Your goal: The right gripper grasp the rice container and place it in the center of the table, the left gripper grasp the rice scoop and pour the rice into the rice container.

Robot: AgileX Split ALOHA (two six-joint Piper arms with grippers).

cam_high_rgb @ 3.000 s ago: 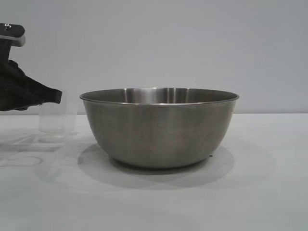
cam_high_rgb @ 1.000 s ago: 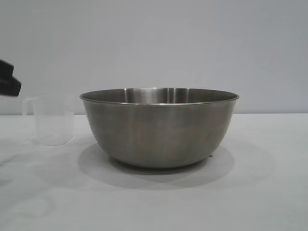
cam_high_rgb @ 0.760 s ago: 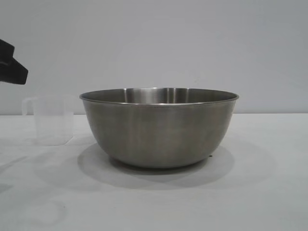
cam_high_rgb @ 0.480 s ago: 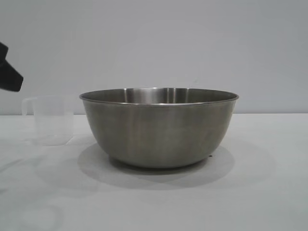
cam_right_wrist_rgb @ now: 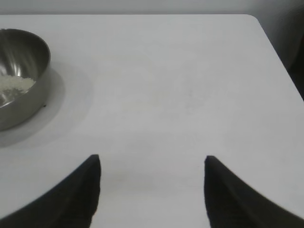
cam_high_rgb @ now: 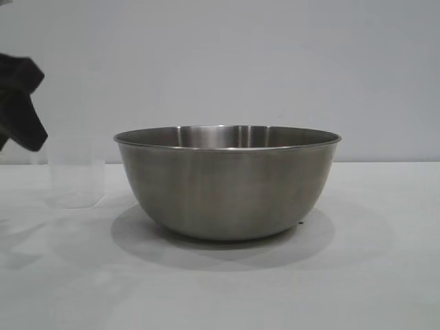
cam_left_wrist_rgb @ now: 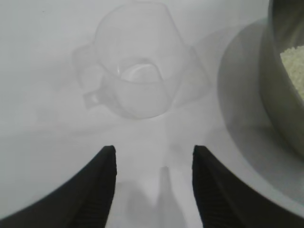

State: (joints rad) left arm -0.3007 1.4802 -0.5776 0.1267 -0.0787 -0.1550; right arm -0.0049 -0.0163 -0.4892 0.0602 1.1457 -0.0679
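The rice container [cam_high_rgb: 227, 182], a large steel bowl, stands in the middle of the white table [cam_high_rgb: 371, 275]. Rice [cam_left_wrist_rgb: 295, 64] lies inside it, a small cream heap [cam_right_wrist_rgb: 14, 84]. The rice scoop [cam_high_rgb: 77, 182], a frosted plastic cup, stands upright and empty to the bowl's left [cam_left_wrist_rgb: 137, 88]. My left gripper [cam_left_wrist_rgb: 153, 149] is open above the table, a short way back from the scoop, touching nothing. In the exterior view it shows as a black shape [cam_high_rgb: 24, 117] at the left edge. My right gripper [cam_right_wrist_rgb: 152, 159] is open over bare table, well clear of the bowl [cam_right_wrist_rgb: 21, 76].
The table's far edge and rounded corner [cam_right_wrist_rgb: 256, 21] show in the right wrist view. A plain grey wall [cam_high_rgb: 275, 62] stands behind the table.
The left gripper, which was at the scoop three seconds ago, has come away from it and risen at the left edge. The scoop and bowl have stayed put in the last second.
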